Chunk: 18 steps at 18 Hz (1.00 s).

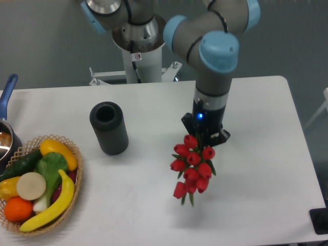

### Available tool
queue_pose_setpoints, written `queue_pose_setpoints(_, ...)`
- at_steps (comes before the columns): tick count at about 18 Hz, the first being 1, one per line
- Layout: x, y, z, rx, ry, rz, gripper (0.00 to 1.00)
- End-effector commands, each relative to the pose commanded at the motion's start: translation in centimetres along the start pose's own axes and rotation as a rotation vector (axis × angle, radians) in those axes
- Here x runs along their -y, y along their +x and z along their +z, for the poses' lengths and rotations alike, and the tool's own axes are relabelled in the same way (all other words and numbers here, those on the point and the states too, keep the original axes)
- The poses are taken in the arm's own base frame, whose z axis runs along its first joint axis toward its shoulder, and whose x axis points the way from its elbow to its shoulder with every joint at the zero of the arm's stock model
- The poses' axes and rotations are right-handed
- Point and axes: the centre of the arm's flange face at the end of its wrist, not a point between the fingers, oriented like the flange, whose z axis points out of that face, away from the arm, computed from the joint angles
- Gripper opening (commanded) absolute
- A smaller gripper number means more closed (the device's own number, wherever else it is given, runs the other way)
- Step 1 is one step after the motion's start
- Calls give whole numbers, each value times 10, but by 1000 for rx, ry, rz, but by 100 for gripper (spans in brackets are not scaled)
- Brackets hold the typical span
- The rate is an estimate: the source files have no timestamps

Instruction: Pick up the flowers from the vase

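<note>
The flowers, a tight bunch of red tulip buds with green leaves, hang out of my gripper right of the table's middle, low over the white tabletop. The gripper is shut on the bunch's upper end, and the buds hide its fingertips. The vase, a dark grey cylinder with an open round mouth, stands upright and empty well to the left of the flowers, apart from them.
A wicker basket of fruit and vegetables sits at the front left corner. A blue-handled metal pot pokes in from the left edge. The arm's base column rises behind the table. A dark object lies at the front right corner.
</note>
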Motion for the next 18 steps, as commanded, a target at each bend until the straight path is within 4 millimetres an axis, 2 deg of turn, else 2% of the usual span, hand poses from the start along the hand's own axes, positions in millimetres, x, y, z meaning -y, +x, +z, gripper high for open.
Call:
queue_pose_setpoints(3, 5, -9, -7, 5, -1, 5, 8)
queue_pose_setpoints(18, 7, -6, -7, 4, 1, 3, 9)
